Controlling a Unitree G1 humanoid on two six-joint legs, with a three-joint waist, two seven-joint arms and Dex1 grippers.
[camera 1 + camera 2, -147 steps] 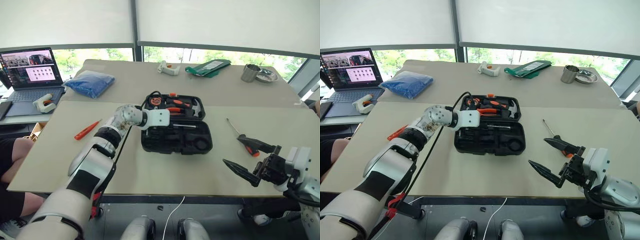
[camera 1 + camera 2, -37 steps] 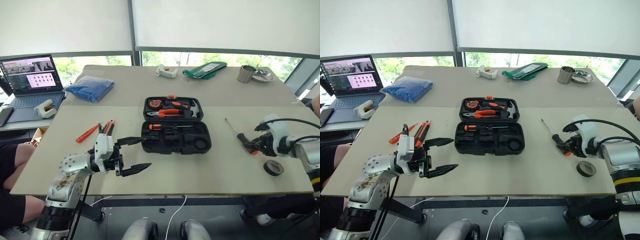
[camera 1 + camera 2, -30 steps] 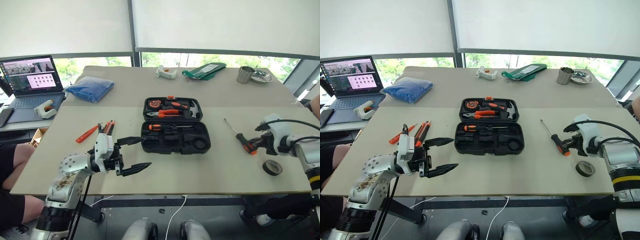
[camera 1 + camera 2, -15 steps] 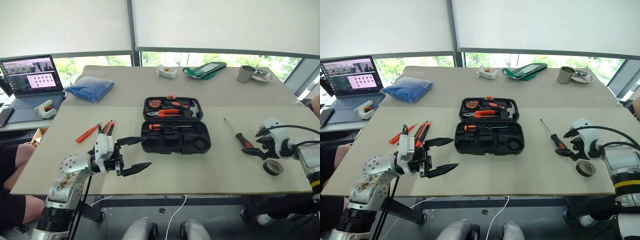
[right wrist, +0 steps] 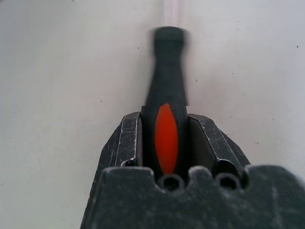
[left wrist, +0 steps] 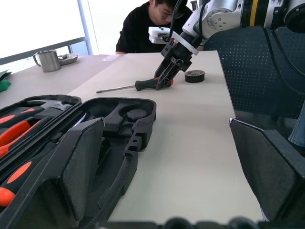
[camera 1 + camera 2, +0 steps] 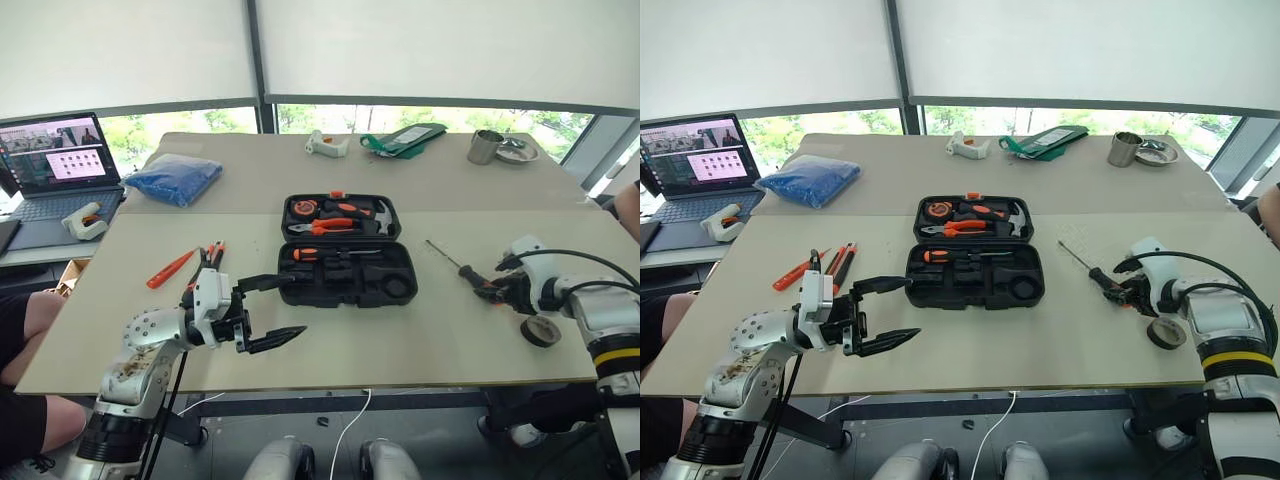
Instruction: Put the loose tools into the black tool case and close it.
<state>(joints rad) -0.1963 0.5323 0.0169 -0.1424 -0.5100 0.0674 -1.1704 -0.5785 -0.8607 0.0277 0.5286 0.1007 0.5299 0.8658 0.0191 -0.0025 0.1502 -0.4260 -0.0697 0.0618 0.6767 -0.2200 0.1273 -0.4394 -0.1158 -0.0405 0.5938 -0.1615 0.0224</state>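
The black-and-orange screwdriver [image 5: 166, 119] handle is seen clamped between the right gripper [image 5: 165, 136] fingers in the right wrist view; from the head camera the grip looks likely but is small. The black tool case [image 7: 343, 263] lies open mid-table. The left gripper [image 7: 272, 312] is spread wide, empty, beside the case.

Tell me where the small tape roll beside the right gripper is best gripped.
The tape roll lies flat, hole up, so probably from above: one finger in the hole, one outside, pinching the ring wall. The right gripper is closed on the screwdriver handle.
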